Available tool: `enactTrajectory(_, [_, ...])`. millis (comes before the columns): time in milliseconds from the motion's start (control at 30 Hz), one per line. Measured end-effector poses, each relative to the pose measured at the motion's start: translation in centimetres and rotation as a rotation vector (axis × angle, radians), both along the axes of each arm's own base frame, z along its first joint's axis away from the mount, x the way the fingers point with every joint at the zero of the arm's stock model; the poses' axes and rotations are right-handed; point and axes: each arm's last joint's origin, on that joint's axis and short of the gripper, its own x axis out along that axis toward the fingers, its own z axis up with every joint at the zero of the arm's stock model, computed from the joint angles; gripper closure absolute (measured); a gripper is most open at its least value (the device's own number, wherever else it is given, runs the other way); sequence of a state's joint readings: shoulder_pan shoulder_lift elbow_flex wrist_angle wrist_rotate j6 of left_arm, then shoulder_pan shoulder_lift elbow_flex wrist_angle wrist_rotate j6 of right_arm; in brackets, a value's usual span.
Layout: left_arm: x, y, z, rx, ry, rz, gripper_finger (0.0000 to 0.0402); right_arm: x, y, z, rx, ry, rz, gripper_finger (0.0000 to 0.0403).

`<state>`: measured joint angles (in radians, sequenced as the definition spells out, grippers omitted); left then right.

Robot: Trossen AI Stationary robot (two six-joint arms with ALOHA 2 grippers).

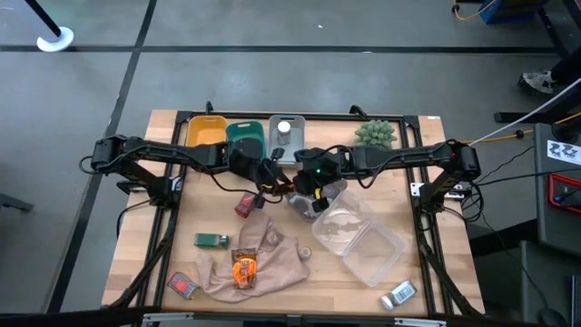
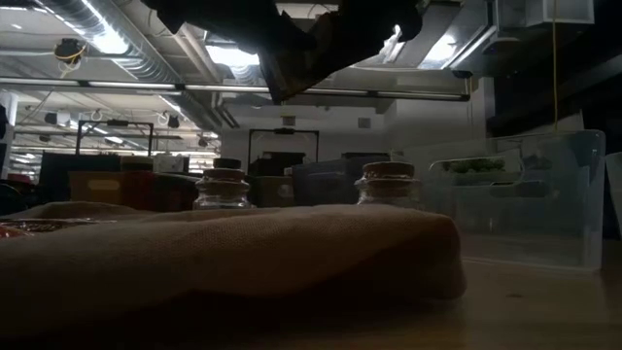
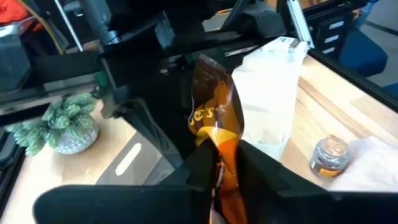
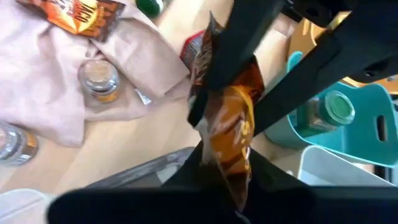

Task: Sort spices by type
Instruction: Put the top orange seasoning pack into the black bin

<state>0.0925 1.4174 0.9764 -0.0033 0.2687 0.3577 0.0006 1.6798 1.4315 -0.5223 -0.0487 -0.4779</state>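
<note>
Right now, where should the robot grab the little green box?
Probably from straight above, pinching its two long sides. The green box lies flat on bare wood, clear of the cloth, and looks narrow enough that way.

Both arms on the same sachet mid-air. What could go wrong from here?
1. The left end effector and the right end effector both pinch the one sachet above the table. If they pull apart before one lets go, it may tear.
2. If the grip that remains is shallow, the sachet could slip and fall toward the clear tub and the bare wood below.
</note>
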Motion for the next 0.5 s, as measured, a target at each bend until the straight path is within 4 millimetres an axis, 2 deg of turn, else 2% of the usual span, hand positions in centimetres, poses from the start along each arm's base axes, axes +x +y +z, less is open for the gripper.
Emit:
enactTrajectory(200, [0.0, 0.3, -0.1, -0.037, 0.02, 0.133, 0.0283, -0.5, -0.2, -0.3, -0.006, 0.067, -0.078, 0.037])
enactTrajectory(333, [0.0, 0.4, -0.2, -0.048, 0.038, 0.188, 0.0243, -1.4, -0.2, -0.2, -0.01, 0.189, -0.079, 0.0382])
enactTrajectory(500, [-0.1, 0.4, -0.2, -0.044, 0.04, 0.189, 0.0221, -2.9, -0.5, -0.4, -0.1, 0.356, -0.141, 0.0384])
